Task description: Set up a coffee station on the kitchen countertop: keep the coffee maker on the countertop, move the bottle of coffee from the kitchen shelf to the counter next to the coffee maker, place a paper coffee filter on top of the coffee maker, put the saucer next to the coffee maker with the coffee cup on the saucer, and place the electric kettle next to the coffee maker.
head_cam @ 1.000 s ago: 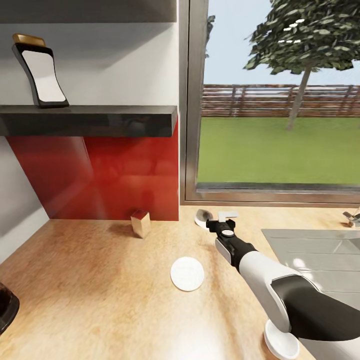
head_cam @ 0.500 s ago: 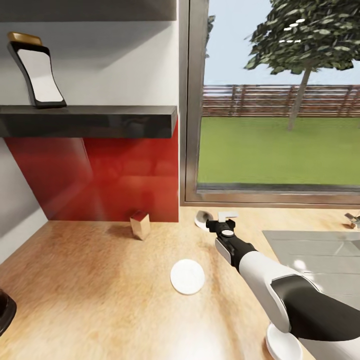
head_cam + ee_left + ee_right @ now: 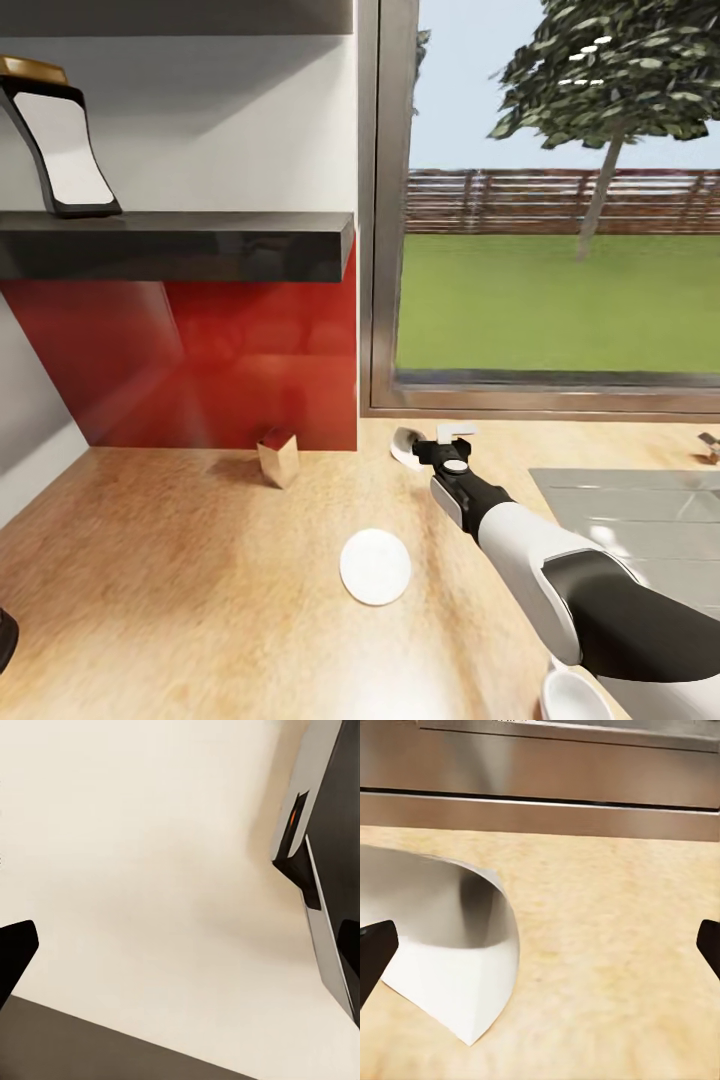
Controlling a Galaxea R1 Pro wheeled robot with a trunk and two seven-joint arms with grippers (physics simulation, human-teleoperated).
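Observation:
My right gripper (image 3: 441, 441) reaches over the kitchen countertop (image 3: 200, 580) toward the window. It is open, with the paper coffee filter (image 3: 404, 440) lying just beyond its left fingertip. In the right wrist view the white curled filter (image 3: 450, 952) lies on the counter, partly within the open gripper's (image 3: 540, 949) gap. The white saucer (image 3: 375, 566) lies flat to the left of my forearm. The coffee cup (image 3: 574, 697) peeks out under my right arm at the lower edge. The bottle of coffee (image 3: 58, 140), black with a white label and gold cap, stands on the dark shelf (image 3: 180, 240). My left gripper (image 3: 180, 945) is open over a pale surface.
A small tan box (image 3: 279, 457) stands by the red backsplash (image 3: 200, 360). A steel sink (image 3: 640, 510) fills the counter's right side below the window (image 3: 560, 200). A dark rounded object (image 3: 4, 638) shows at the left edge.
The whole picture has shifted a little, so the camera moved: bottle and box slid left, the cup dropped lower. My right gripper stays open by the filter.

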